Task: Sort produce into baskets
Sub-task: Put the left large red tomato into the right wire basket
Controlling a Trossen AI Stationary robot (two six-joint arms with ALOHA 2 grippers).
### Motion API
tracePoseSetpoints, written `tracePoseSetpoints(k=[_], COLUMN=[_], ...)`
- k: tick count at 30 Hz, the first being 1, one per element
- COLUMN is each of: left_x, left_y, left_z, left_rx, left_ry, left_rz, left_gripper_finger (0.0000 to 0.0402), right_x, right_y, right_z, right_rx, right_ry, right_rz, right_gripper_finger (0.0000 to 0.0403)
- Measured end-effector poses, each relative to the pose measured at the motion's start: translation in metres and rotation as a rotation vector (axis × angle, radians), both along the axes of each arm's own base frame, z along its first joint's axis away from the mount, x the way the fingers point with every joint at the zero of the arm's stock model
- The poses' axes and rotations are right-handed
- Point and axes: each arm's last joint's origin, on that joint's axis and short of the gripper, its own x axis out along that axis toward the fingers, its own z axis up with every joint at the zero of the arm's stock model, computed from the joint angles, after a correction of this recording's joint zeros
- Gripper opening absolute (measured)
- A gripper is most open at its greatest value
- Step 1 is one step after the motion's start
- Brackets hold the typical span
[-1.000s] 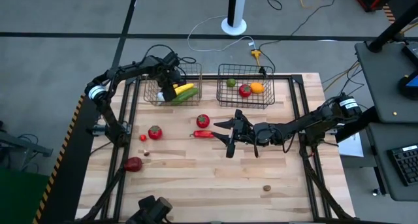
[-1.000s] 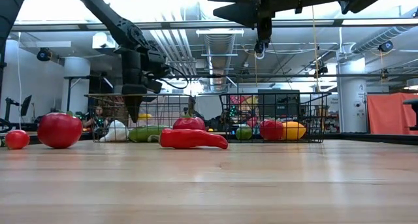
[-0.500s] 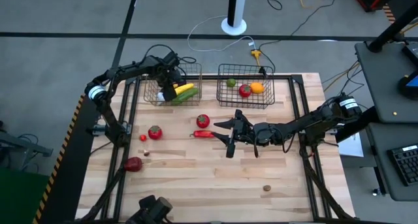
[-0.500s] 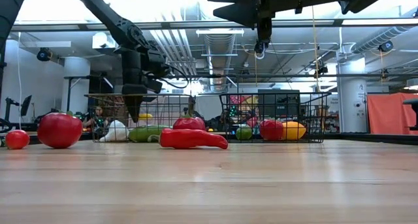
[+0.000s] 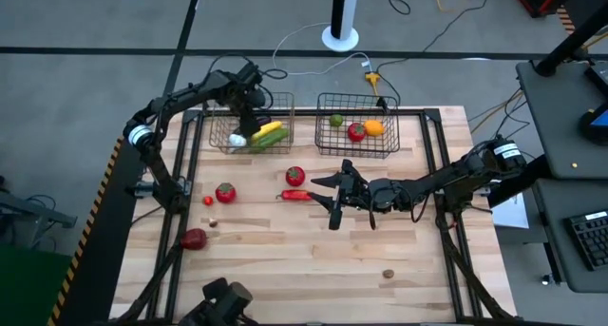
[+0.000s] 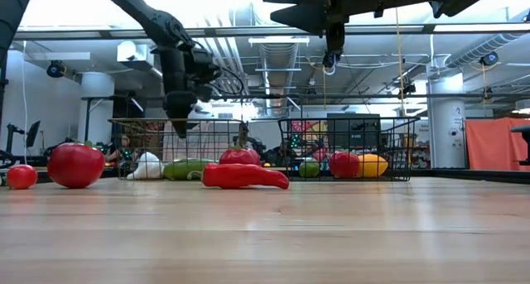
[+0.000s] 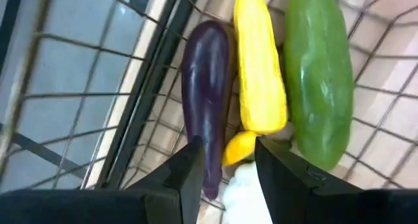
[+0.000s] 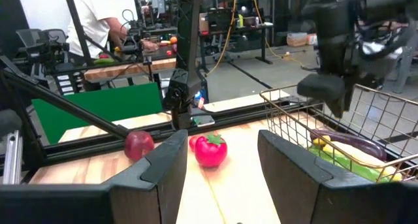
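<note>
Seen from above: left end effector (image 5: 244, 100) raised over the copper-wire basket (image 5: 282, 147) at the counter's (image 5: 313, 259) far left, fingers spread and empty (the left wrist view shows the gap between them plainly). Inside that basket, by the wrist view alone: purple eggplant (image 7: 206, 93), yellow corn (image 7: 260, 67) and green cucumber (image 7: 318, 74) side by side, with white garlic (image 7: 245, 194) below the fingers; from overhead only yellow, green and a white spot readable there. In the darker basket (image 5: 391, 150) to its right: a lime-green piece (image 5: 335, 121), a red one (image 5: 356, 131), an orange one (image 5: 374, 127). Right end effector (image 5: 328, 198) hovering mid-counter, fingers wide apart, empty, just beside the red pepper (image 5: 294, 195). Near it a tomato (image 5: 294, 176); further left, loose on the wood, a second tomato (image 5: 225, 192) and a dark red fruit (image 5: 194, 238). Only in the right wrist view: a person in a white shirt (image 8: 98, 21) in the room beyond.
</note>
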Motion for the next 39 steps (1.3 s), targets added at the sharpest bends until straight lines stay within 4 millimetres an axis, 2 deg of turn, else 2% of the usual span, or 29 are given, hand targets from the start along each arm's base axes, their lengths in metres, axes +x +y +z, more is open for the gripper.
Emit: tracePoseSetpoints(k=[3,7,11,15,21,26,32,39], left_x=[0.001,0.002,0.003,0.001,-0.008,-0.02,-0.03,-0.038], left_y=[-0.006,-0.028,-0.061,-0.101,-0.157,-0.191,-0.217,-0.231], left_z=[0.016,0.035,0.053,0.059,0.056,0.047,0.034,0.018], left_rx=[0.007,-0.036,-0.006,0.03,0.064,0.108,0.077,0.011], left_ry=[-0.07,-0.22,-0.36,-0.464,-0.596,-0.656,-0.766,-0.822], left_rz=[0.04,0.018,0.016,-0.039,-0.096,-0.1,-0.101,-0.078], left_gripper_finger=[0.0121,0.0121,0.0121,0.0121,0.0121,0.0121,0.0121,0.0121], right_x=[0.0,0.0,0.0,0.0,0.0,0.0,0.0,0.009], right_y=[0.0,-0.001,-0.002,-0.002,-0.002,-0.002,-0.003,-0.005], right_z=[-0.001,-0.004,-0.006,-0.007,-0.007,-0.008,-0.012,-0.003], right_rx=[-0.002,0.004,0.016,0.013,0.006,0.001,-0.004,0.016], right_ry=[0.008,0.033,0.053,0.066,0.071,0.082,0.133,0.296], right_rz=[-0.004,-0.011,-0.015,-0.016,-0.015,-0.016,-0.044,-0.067], right_gripper_finger=[0.0178,0.0178,0.0178,0.0178,0.0178,0.0178,0.0178,0.0178])
